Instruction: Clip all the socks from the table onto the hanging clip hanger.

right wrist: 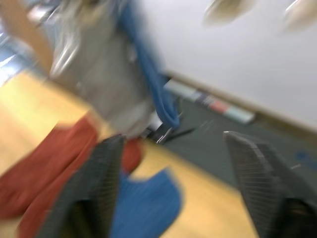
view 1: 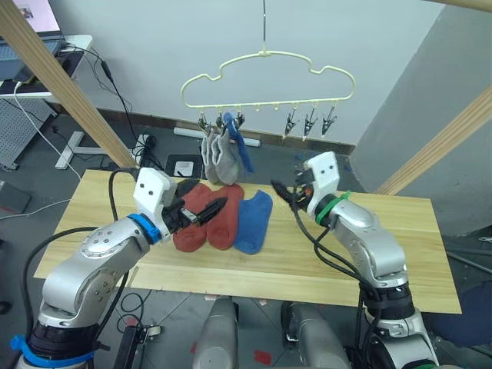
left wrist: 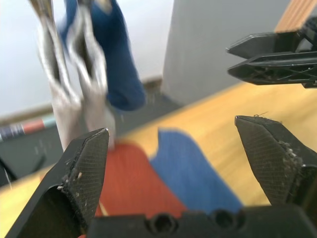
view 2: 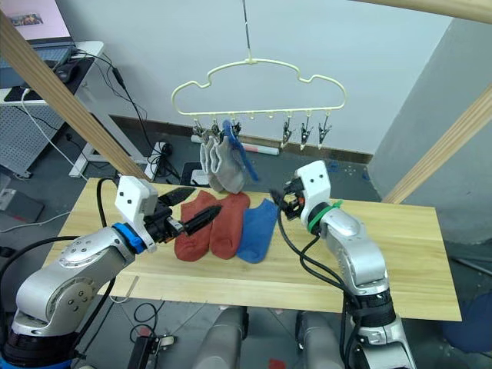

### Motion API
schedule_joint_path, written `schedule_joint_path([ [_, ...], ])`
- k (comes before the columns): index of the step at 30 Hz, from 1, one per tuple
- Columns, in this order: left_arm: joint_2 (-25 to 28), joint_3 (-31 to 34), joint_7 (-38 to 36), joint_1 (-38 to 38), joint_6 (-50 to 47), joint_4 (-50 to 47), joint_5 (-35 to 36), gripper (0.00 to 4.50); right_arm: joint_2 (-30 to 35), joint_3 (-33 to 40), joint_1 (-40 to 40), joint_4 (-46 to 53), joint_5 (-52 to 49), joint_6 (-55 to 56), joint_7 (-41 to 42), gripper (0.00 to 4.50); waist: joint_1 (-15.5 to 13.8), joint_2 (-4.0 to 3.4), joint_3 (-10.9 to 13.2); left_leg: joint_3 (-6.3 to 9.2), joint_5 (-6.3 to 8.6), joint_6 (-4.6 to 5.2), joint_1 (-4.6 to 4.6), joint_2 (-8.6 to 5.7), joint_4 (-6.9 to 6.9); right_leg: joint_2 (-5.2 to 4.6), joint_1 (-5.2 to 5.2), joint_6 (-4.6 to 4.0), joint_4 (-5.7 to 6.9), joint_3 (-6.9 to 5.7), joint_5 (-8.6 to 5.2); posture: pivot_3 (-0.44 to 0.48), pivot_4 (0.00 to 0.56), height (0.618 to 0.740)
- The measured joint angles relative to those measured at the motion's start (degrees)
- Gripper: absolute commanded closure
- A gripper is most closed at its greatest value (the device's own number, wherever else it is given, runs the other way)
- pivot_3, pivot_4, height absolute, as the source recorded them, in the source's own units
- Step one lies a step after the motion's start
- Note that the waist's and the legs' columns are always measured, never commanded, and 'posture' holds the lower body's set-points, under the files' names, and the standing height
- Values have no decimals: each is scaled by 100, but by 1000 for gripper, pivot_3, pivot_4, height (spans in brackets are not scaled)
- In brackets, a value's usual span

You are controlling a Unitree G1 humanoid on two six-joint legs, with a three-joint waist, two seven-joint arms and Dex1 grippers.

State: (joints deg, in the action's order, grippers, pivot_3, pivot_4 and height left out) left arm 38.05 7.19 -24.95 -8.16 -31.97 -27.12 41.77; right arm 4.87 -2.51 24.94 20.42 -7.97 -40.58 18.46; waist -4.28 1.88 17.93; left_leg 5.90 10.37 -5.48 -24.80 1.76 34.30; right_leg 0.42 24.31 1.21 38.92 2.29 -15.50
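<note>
three socks [view 1: 223, 215] on table [view 1: 400, 254], three clipped

Hanger [view 1: 269, 69]: pale yellow frame, grey metal clips [view 1: 308, 121]. Hung socks: 2 light grey [view 1: 217, 159], 1 blue [view 1: 241, 148]. Socks on table: 2 rust-red [view 1: 209, 216], 1 blue [view 1: 253, 221]. Table [view 1: 384, 254]: light wood planks. Left gripper [view 1: 206, 212]: black fingers, blue wrist band. Right gripper [view 1: 286, 194]: black fingers, green wrist band.

We count three socks [view 1: 223, 217] side by side mid-table [view 1: 400, 254], toward its rear edge — three more clipped left on the hanger [view 1: 269, 77] above.
</note>
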Motion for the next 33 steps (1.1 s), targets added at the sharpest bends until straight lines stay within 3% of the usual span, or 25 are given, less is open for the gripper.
schedule_joint_path([
  [2,-150,31,-62,-1,-12,-158,116,0,-126,5,150,190,10,35,-197,1820,5,0,0,-1,0,0,1,1,0,0,0,0,1,-2,0,234,267,740],
  [6,-377,-80,-87,-8,-51,-432,219,0,-238,-177,406,239,59,257,-425,2623,3,1,-1,0,0,0,0,-1,0,2,-1,0,1,-3,0,224,268,740],
  [16,-585,-192,-26,-372,-154,-475,123,0,-575,-29,880,-383,170,376,-1114,2623,0,1,-1,-2,-1,1,1,-3,4,4,-2,-2,5,-10,3,235,277,740],
  [33,-683,-192,-32,-515,-272,-651,65,0,-855,325,1355,-1036,-35,339,-1490,2623,-2,0,-1,-1,-1,2,2,-3,4,22,-2,-7,8,-12,6,250,289,740],
])
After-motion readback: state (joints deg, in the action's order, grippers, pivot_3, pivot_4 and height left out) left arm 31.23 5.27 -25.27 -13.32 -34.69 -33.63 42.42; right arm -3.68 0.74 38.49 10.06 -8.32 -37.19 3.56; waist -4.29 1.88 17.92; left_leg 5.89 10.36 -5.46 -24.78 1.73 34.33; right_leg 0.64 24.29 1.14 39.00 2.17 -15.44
